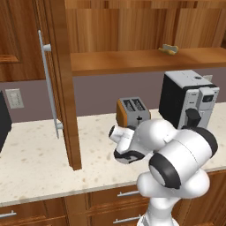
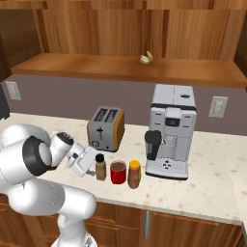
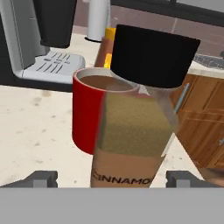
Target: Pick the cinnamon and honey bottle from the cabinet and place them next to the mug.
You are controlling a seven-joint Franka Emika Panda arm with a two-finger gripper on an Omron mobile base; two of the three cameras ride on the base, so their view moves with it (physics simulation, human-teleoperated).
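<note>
The cinnamon [image 2: 100,167], a slim tan bottle with a dark cap, stands upright on the counter just left of the red mug [image 2: 117,172]. The honey bottle [image 2: 134,173], amber with a yellow cap, stands on the mug's right. My gripper [image 2: 95,168] is low at the cinnamon's left side. In the hand view the cinnamon [image 3: 135,127] fills the middle, and my gripper [image 3: 111,178] is open with its fingertips [image 3: 41,178] wide on either side of it. Behind it are the mug [image 3: 89,113] and a sliver of the honey bottle [image 3: 107,46]. The cabinet door [image 1: 62,88] stands open.
A toaster [image 2: 106,128] stands behind the bottles and a coffee machine [image 2: 171,130] to their right. A small yellowish item [image 2: 147,58] lies on the cabinet shelf [image 2: 96,67]. The open door's bar handle [image 1: 46,84] juts over the counter on the left.
</note>
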